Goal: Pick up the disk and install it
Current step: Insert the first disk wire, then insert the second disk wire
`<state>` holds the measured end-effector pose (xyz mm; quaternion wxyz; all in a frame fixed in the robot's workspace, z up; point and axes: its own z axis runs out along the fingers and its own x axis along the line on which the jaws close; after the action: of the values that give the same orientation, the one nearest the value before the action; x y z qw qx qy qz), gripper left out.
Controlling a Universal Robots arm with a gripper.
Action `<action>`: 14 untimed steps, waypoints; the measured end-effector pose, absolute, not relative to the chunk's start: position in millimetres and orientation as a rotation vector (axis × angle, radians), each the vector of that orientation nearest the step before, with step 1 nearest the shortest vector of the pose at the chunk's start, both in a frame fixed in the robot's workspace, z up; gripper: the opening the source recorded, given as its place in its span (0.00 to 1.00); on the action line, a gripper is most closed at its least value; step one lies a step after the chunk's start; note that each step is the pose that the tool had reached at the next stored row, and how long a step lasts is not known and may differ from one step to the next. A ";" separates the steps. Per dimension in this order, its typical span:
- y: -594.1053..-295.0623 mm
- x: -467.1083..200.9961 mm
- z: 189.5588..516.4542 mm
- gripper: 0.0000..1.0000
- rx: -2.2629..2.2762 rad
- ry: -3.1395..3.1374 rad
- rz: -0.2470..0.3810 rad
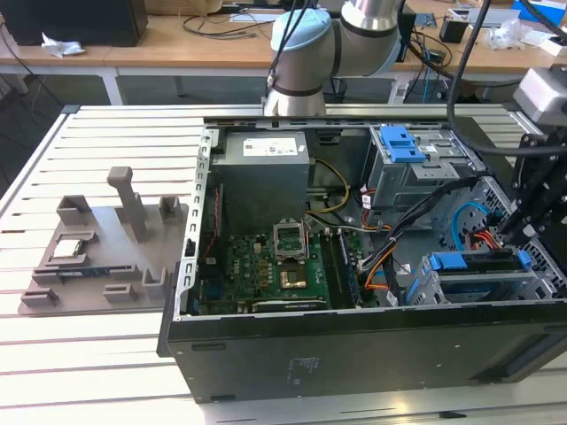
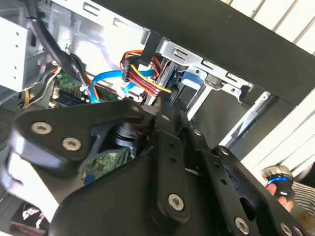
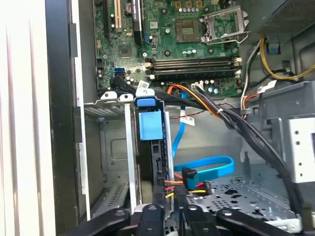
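My pincer (image 1: 507,232) is down inside the open computer case (image 1: 354,359), at the exterior view's right, over the lower drive cage (image 1: 425,288). I can't tell if it's clenched or released: the black linkages block the tips in both wrist views. In the first wrist view the pincer (image 3: 167,219) sits just at the back end of the disk (image 3: 150,125), close to a bundle of red, yellow and orange wires (image 3: 189,186).

The disk (image 1: 474,264) is in the lower drive cage slot, standing on edge, with the blue carrier rail along its top. It isn't lying on the tabletop (image 1: 106,354). Whether it's fully seated I can't tell.

A flat blue cable (image 3: 206,167) loops on the case floor just beside the cage. In the second wrist view the pincer (image 2: 157,114) is right by the same wire bundle (image 2: 142,73).

Elsewhere in the case are the green motherboard (image 1: 266,274), the grey power-supply box (image 1: 264,177) and the upper drive cage with a blue latch (image 1: 399,142).

A grey fixture tray (image 1: 97,257) lies on the tabletop at the exterior view's left, right beside the case.
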<state>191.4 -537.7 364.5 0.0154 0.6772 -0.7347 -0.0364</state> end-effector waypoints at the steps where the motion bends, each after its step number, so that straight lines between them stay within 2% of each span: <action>1: -536.8 191.4 368.0 0.16 2.107 -2.286 -0.113; 2: -535.8 191.4 372.2 0.16 2.107 -2.286 -0.114; 3: -534.8 191.4 376.8 0.11 2.107 -2.286 -0.113; 6: -532.3 191.4 392.2 0.11 2.107 -2.286 -0.113; 14: -532.3 191.5 393.3 0.11 2.107 -2.286 -0.114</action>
<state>191.5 -532.3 393.3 0.0153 0.6772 -0.7347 -0.0365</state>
